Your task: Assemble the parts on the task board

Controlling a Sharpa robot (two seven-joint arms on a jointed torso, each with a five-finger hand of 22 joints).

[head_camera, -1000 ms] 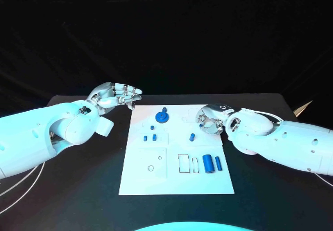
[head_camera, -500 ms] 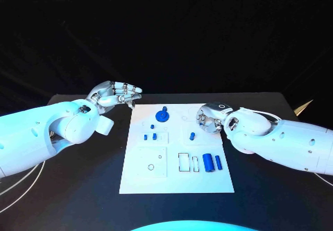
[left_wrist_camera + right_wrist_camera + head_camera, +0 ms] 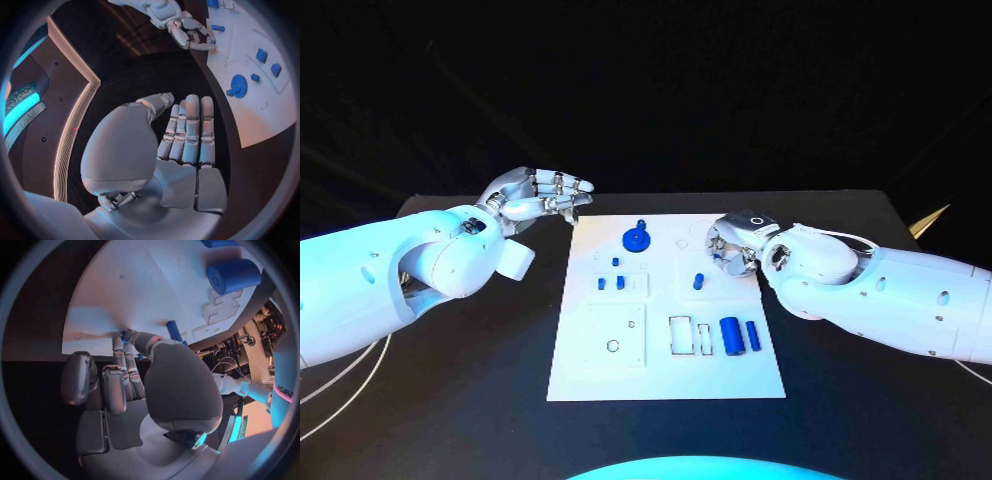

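Note:
The white task board [image 3: 668, 375] lies in the middle of the table. A blue gear-like part [image 3: 635, 238] sits near its far edge, with small blue pieces [image 3: 610, 283] below it. A blue peg [image 3: 698, 281] stands mid-board, and two blue cylinders [image 3: 740, 333] lie at the right. My right hand [image 3: 733, 250] is low over the board's far right part, beside the peg [image 3: 174, 331]. Its thumb and fingertips [image 3: 122, 337] meet at the board on a tiny blue piece [image 3: 213, 42] that is mostly hidden. My left hand [image 3: 538, 195] hovers off the board's far left corner, holding nothing, its fingers [image 3: 187, 130] straight.
Black table [image 3: 473, 380] surrounds the board on all sides. Recessed slots [image 3: 682, 337] and an outlined square [image 3: 615, 335] mark the near half of the board. Both forearms flank the board, the right one [image 3: 877, 295] just off its right edge.
My right hand has stayed in place, still low over the same spot. The left hand and the parts on the board have not visibly moved.

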